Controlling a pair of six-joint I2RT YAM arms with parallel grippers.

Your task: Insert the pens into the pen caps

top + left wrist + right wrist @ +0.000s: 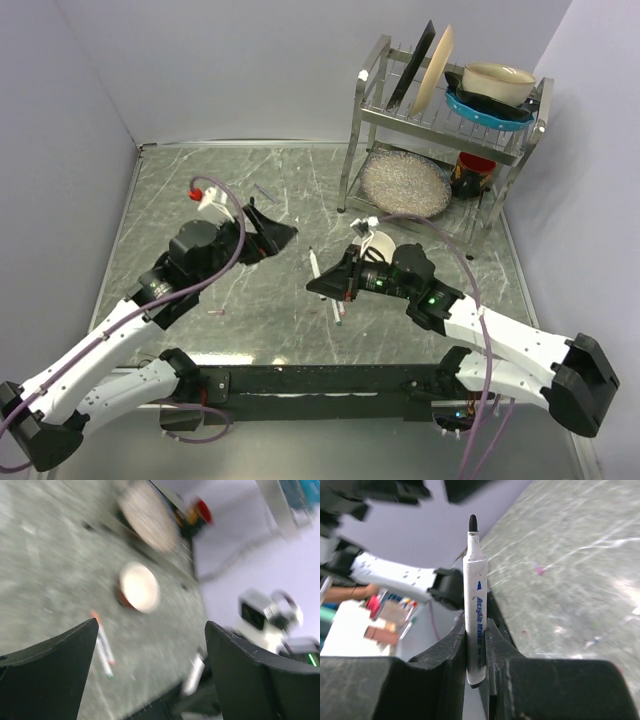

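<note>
Since the right wrist view is nice and sharp, you can actually read the barrel: "Acrylic Marker" in blue letters running lengthwise, with a little blue triangle above it. There's smaller print below that, but it's half hidden and I can't make it out.

That pen (475, 600) is white with a black nib and no cap on. The right gripper (476, 635) is clamped on its lower barrel, so the nib end sticks out well past the fingertips and only a short stub shows at the back.

A second pen (338, 314) with a green end lies flat on the table (260, 300), just beside the right gripper and partly tucked under it, not touching the held one as far as I can tell.

The left gripper (268, 236) is spread wide with nothing between the fingers. It sits across from the right one, a short way off.

A tiny pinkish cap (215, 312) lies back beside the left arm, well behind its gripper.

The left wrist view is too blurred for any text.
</note>
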